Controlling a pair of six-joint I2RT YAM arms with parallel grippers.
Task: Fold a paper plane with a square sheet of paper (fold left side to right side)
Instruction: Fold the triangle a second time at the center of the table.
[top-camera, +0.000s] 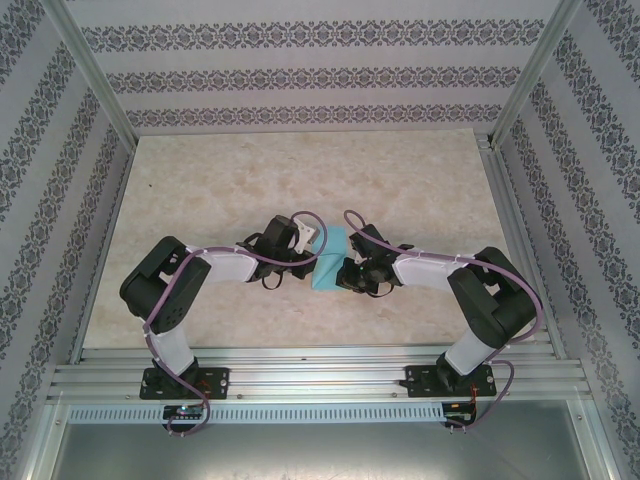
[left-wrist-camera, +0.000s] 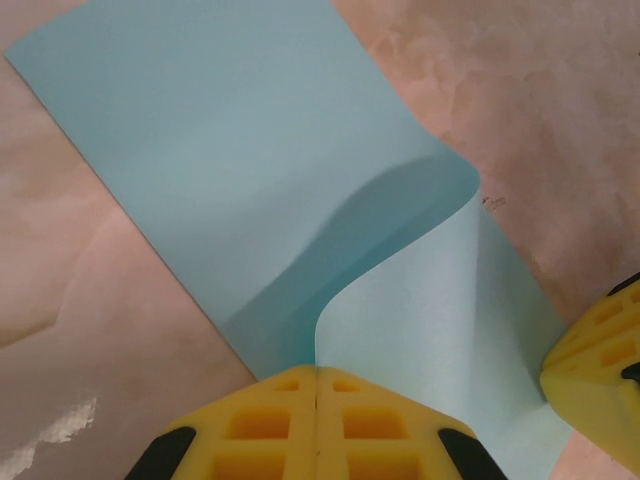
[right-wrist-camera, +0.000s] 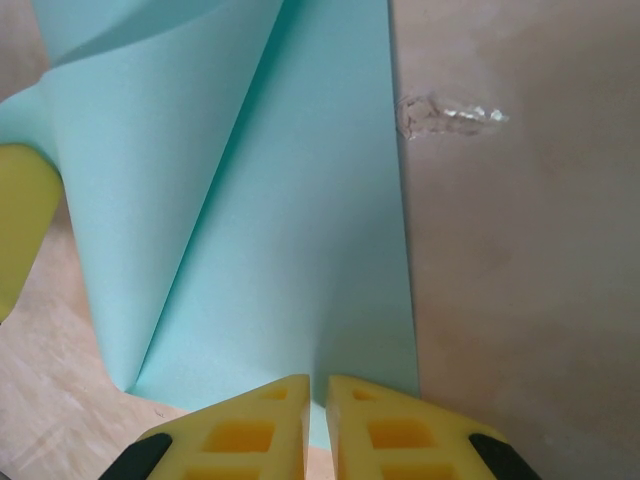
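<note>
We found no legible text, label, brand, number or sign in these views. A small dark mark (left-wrist-camera: 492, 201) on the table (left-wrist-camera: 560, 110), just beside the curled edge of the square sheet of paper (left-wrist-camera: 250, 150), was too small to read. The banded wallpaper (top-camera: 300, 78) behind the table carried ornament, not lettering.

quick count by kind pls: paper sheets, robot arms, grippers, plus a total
square sheet of paper: 1
robot arms: 2 (left arm, right arm)
grippers: 2 (left gripper, right gripper)
total: 5
</note>
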